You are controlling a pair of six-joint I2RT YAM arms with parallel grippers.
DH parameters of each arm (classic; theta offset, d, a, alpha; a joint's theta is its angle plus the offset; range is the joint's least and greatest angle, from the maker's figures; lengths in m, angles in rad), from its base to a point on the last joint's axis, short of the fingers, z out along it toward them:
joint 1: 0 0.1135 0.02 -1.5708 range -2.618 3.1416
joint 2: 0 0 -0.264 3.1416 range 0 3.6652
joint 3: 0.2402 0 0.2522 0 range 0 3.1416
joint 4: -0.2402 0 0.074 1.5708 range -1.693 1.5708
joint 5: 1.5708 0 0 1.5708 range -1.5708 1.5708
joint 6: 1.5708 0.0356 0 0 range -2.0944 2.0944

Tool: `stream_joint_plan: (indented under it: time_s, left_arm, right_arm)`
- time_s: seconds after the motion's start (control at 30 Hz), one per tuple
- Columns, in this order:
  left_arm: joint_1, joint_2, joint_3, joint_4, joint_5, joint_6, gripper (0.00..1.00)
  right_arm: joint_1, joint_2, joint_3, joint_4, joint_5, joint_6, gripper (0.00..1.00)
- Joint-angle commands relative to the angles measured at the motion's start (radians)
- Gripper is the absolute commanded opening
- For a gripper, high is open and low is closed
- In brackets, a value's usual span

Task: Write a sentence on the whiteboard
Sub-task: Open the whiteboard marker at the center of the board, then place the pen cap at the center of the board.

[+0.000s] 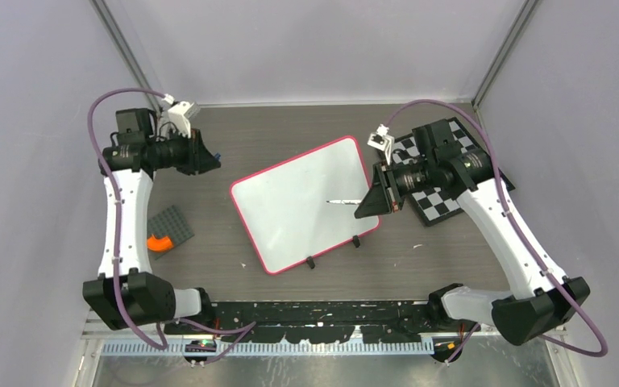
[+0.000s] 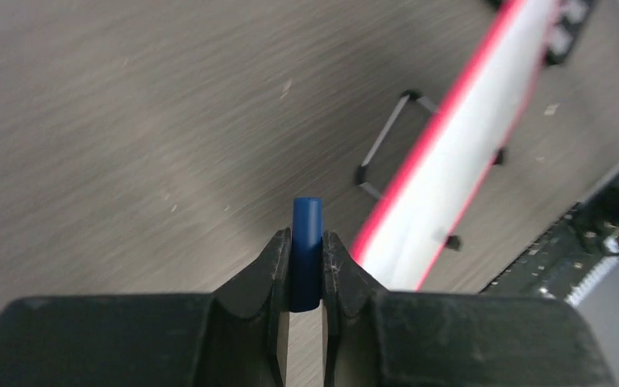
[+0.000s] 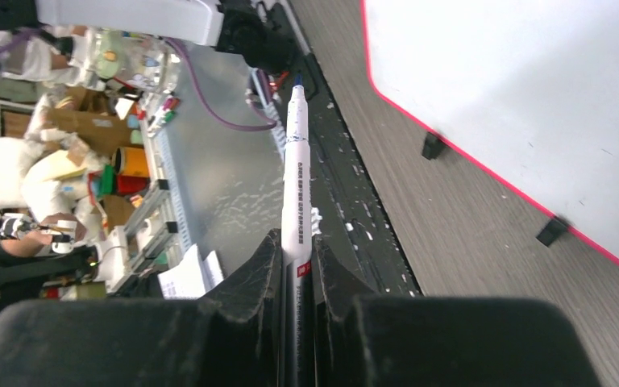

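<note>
Top view first: the whiteboard [image 1: 302,205] sits in the middle of the tabletop [image 1: 290,133], turned a little so its long side runs toward 2 o'clock. Its pink-red frame shows all round, and two black clip feet [image 1: 332,251] are at the near edge. From the left wrist it looks propped at a slant, with a thin wire stand [image 2: 387,137] behind it.

Over at the board's 3 o'clock edge, the right fingers [image 3: 259,270] are pressed tight on a white marker [image 3: 296,185]. The barrel is pinched between them and the uncapped tip points out ahead. From above, the marker reaches toward 9 o'clock over the right part of the board. I can't tell whether the tip touches the surface.

Up at 10 o'clock from the board and well apart from it, the left fingers [image 2: 272,262] are pinching a small blue cap [image 2: 307,222], which stands up between them above the bare wood grain.

Behind the right arm at 3 o'clock lies a black-and-white checkerboard [image 1: 443,205], partly hidden by the arm. At 8 o'clock from the board there's a grey studded plate [image 1: 171,223] with an orange piece [image 1: 158,242] at its near corner.
</note>
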Motion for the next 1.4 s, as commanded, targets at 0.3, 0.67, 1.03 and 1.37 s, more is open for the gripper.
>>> stream_joint_plan:
  time_s: [0.3,0.67,1.03,1.37]
  left_arm:
    - [0.027,0.277,-0.266,0.076,-0.437,0.074,0.0]
    - [-0.074,0.424,-0.339,0.151,-0.565,0.059,0.06]
    - [-0.094,0.409,-0.325,0.091,-0.552,0.054,0.35]
    - [-0.052,0.305,-0.166,-0.064,-0.39,0.06,0.59]
  right_arm:
    - [0.074,-0.142,-0.207,0.201,0.348,-0.013,0.0]
    - [0.209,-0.086,-0.138,0.139,0.443,-0.094,0.0]
    - [0.211,0.014,0.003,-0.016,0.513,-0.266,0.0]
    - [0.211,0.009,0.069,0.023,0.654,-0.241,0.0]
